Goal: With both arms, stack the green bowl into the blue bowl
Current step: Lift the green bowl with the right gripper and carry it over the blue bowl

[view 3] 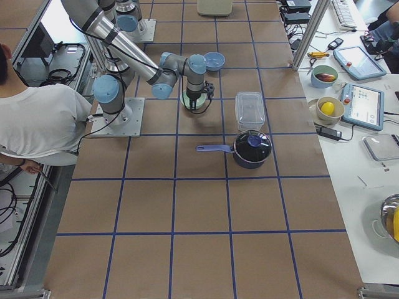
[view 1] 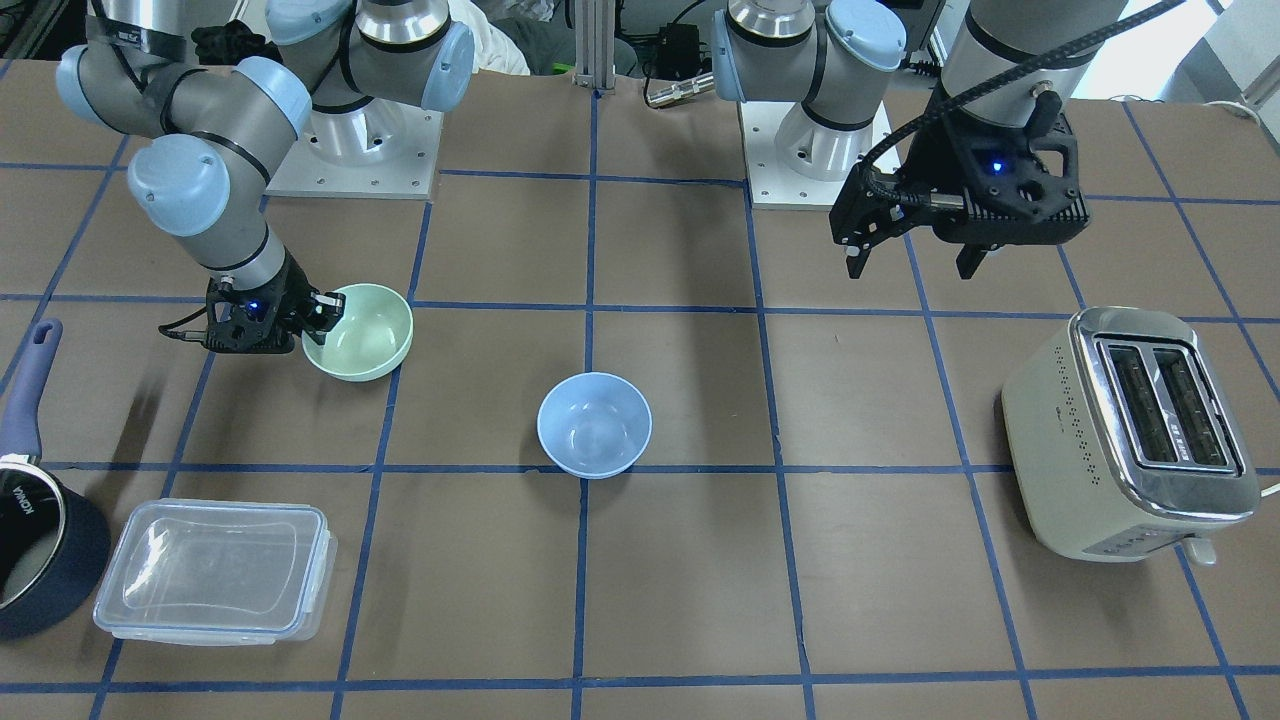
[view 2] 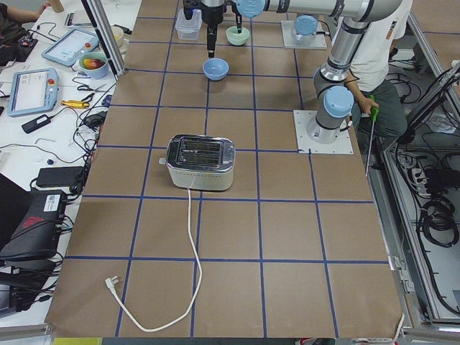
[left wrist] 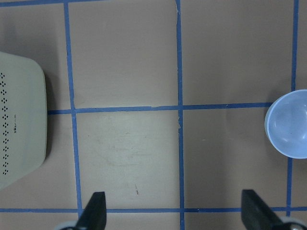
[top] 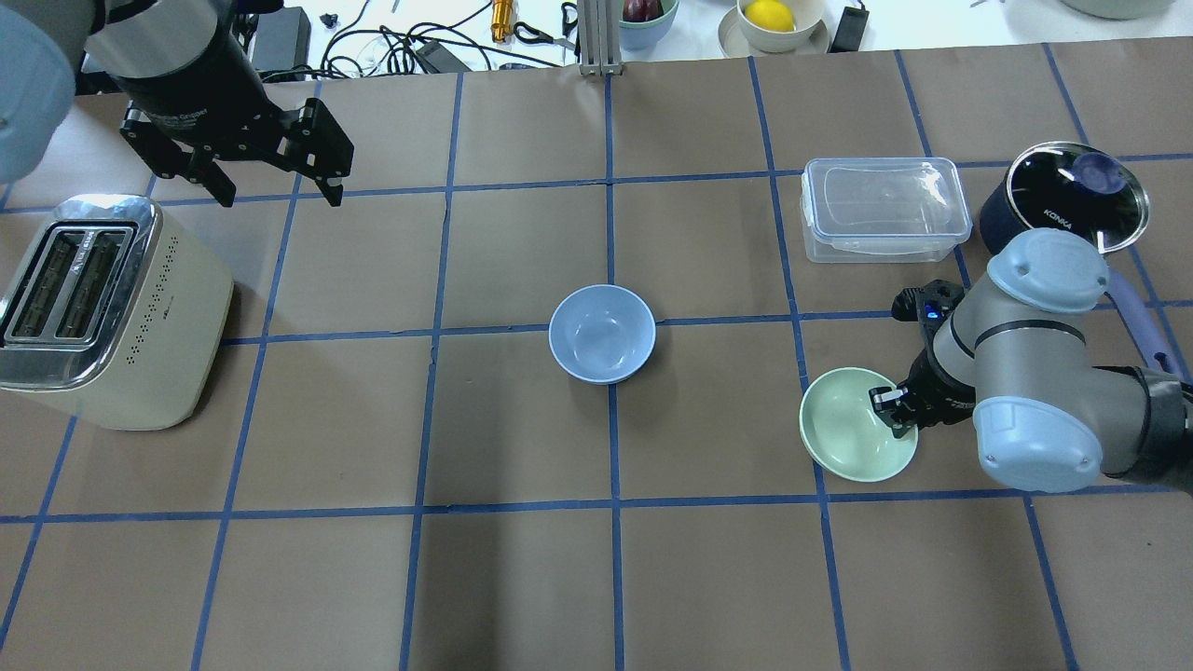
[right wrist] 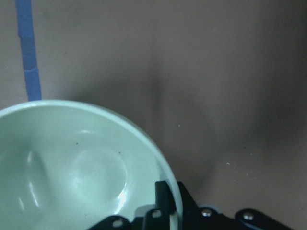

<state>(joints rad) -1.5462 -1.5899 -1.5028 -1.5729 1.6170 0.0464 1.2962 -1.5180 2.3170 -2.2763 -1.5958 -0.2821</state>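
The pale mint-green bowl (view 1: 360,335) sits at the robot's right side of the table, slightly tilted. My right gripper (view 1: 318,318) is shut on its rim, one finger inside and one outside; the right wrist view shows the green bowl (right wrist: 72,167) with a finger (right wrist: 163,194) over the rim. In the overhead view the green bowl (top: 853,438) is held by the right gripper (top: 893,410). The pale blue bowl (view 1: 594,423) stands empty at the table's middle (top: 601,333). My left gripper (view 1: 910,268) hangs open and empty above the table, far from both bowls (top: 280,198).
A cream toaster (top: 93,308) stands below the left gripper's side. A clear lidded container (top: 881,207) and a dark navy saucepan (top: 1062,205) lie beyond the green bowl. Bare brown table with blue tape lines lies between the two bowls.
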